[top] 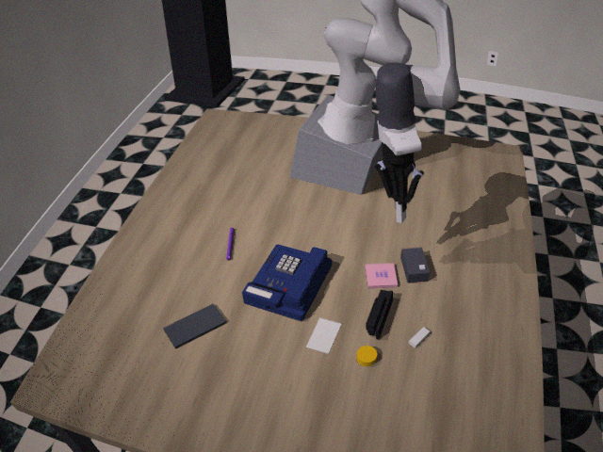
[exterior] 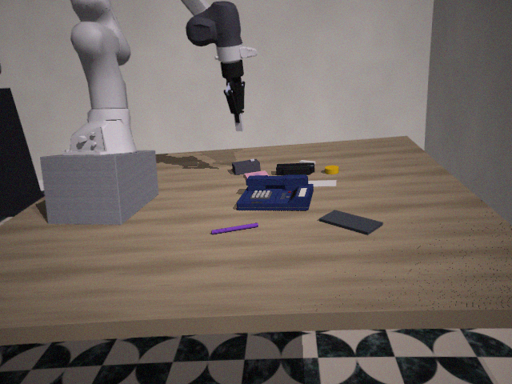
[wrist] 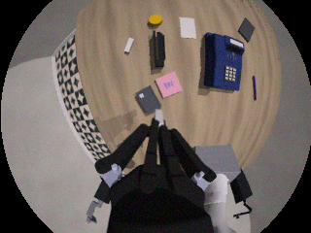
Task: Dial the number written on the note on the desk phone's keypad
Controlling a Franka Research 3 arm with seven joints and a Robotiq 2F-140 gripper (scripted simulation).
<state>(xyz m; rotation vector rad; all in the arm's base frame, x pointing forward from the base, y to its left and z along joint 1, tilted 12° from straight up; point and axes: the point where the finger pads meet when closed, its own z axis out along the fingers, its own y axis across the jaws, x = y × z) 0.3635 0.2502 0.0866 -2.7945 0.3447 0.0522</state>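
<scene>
A blue desk phone [top: 287, 282] [exterior: 275, 197] [wrist: 225, 62] sits on the wooden tabletop [top: 438, 389] [exterior: 165, 273] [wrist: 126, 87], its handset [top: 312, 280] [exterior: 277, 180] [wrist: 209, 60] resting in the cradle. The keypad [top: 288, 264] [exterior: 261, 194] [wrist: 230, 74] is uncovered, and nothing touches it. Beyond the handset side lies a pink note [top: 381, 275] [exterior: 256, 174] [wrist: 168, 84] with small purple marks, too blurred to read, beside a dark grey box [top: 415, 265] [exterior: 246, 166] [wrist: 148, 100]. The black claw [top: 399, 214] [exterior: 238, 124] [wrist: 157, 115] hangs in the air, well apart from the phone, closed with nothing gripped. No key is being pressed; whether any digits have been entered cannot be told. The handset part of the task is being met. What seems left is reading the number, if not yet known, and tapping any remaining digits with the closed tip, never pinching a key.
</scene>
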